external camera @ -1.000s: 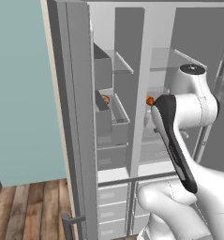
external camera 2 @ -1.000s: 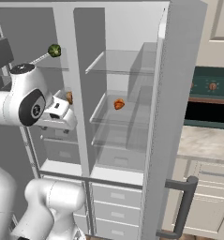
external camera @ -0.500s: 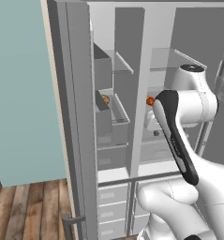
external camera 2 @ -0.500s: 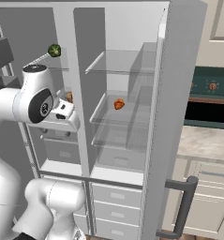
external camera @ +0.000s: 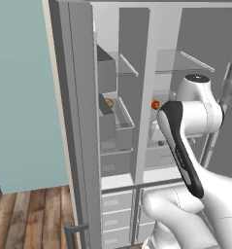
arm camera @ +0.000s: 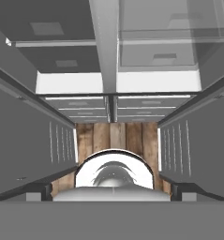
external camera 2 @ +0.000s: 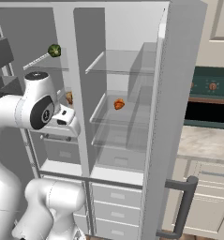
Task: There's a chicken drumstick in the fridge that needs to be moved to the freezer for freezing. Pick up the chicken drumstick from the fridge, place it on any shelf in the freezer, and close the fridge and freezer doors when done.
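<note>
The tall gray appliance stands with both doors open: the left door [external camera: 74,121] and the right door [external camera 2: 179,93]. The chicken drumstick [external camera: 109,103] [external camera 2: 69,97], a golden-brown lump, lies beside a gray bin [external camera: 118,127] in the narrower left compartment, the freezer [external camera: 107,73]. The wider fridge [external camera 2: 127,70] on the right has clear glass shelves. My arm's hand [external camera 2: 64,123] hangs in front of the divider between freezer and fridge, below the drumstick. My gripper [arm camera: 111,191] is open and holds nothing; it looks down at the lower drawers and floor.
A small orange-red round item [external camera 2: 119,104] [external camera: 155,104] sits on a fridge glass shelf. A green round item [external camera 2: 54,50] rests on the freezer's upper shelf. Drawers [external camera 2: 115,206] run below both compartments. A counter [external camera 2: 205,140] and dark oven [external camera 2: 209,103] stand right of the open door.
My arm has swung slightly toward the middle of the appliance and the hand has sunk a little. The jaws stay open. The food items have not moved.
</note>
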